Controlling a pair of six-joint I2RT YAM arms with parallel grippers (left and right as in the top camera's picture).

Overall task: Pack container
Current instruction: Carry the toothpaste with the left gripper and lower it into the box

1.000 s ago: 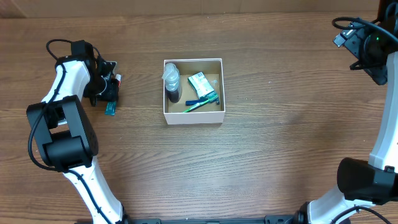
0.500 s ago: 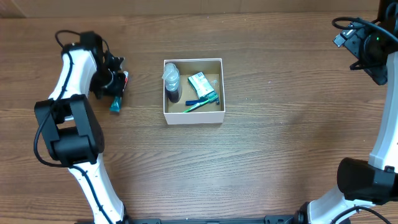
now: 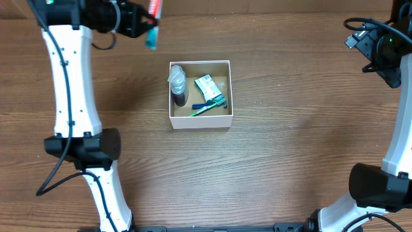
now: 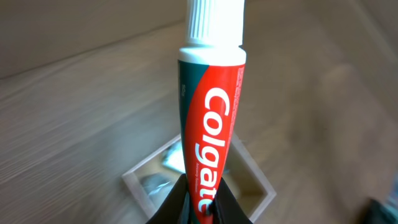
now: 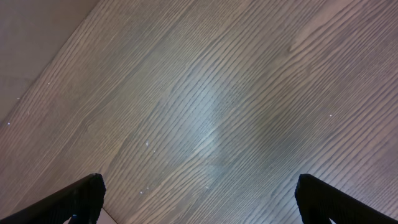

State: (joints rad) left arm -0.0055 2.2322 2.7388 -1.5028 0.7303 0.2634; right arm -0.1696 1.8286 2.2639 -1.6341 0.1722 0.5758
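The container (image 3: 200,120), white-walled with a brown floor, sits on the wooden table (image 3: 290,142), to the right of the left gripper (image 3: 140,19) and nearer the robot's base. In the left wrist view it shows blurred, low behind the gripper's load. Inside it lie a clear-capped dark bottle (image 3: 177,85), a small green-and-white box (image 3: 206,86) whose print is too small to read, and a blue-green toothbrush (image 3: 210,105). The left gripper is clamped around the middle of a red toothpaste tube (image 4: 210,124) reading "Colgate", its white cap pointing away from the fingers. The right gripper (image 5: 199,199), well apart from the container, is spread wide over bare wood.
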